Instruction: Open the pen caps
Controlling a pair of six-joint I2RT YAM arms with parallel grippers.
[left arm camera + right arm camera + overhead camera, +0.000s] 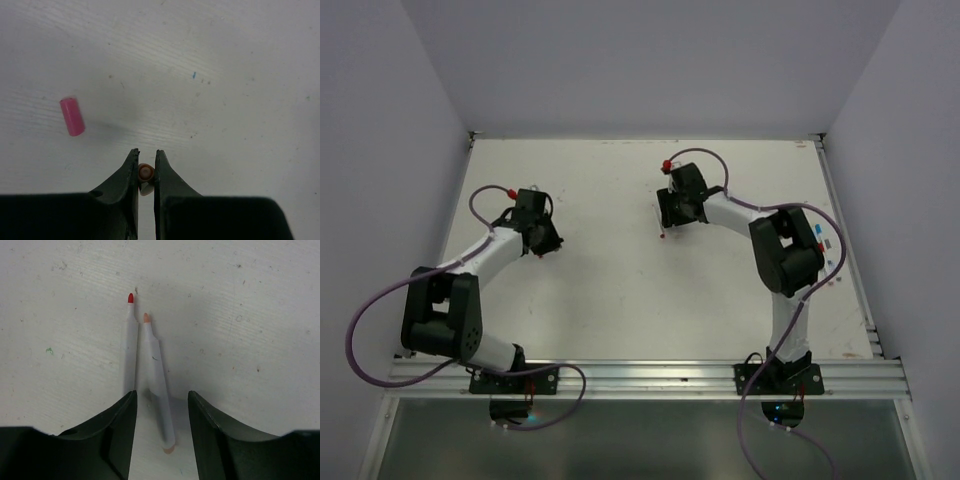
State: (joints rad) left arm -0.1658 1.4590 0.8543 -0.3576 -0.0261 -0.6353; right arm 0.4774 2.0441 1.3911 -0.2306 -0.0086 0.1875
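Between the shut left jaws — a peach cap [145, 173]; right jaws gape over two pens [157, 385]

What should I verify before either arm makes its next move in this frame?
1. Right gripper open: ok.
2. Peach-tipped pen uncapped, lying loose between the right jaws: ok.
3. Red-tipped pen uncapped, beside it: ok.
4. Left gripper free for another cap: not ok, it is shut on a peach cap.
5. Pink cap off, lying on the table: ok.
6. Capped pens remaining: cannot tell; the coloured bits at the table's right edge are too small.
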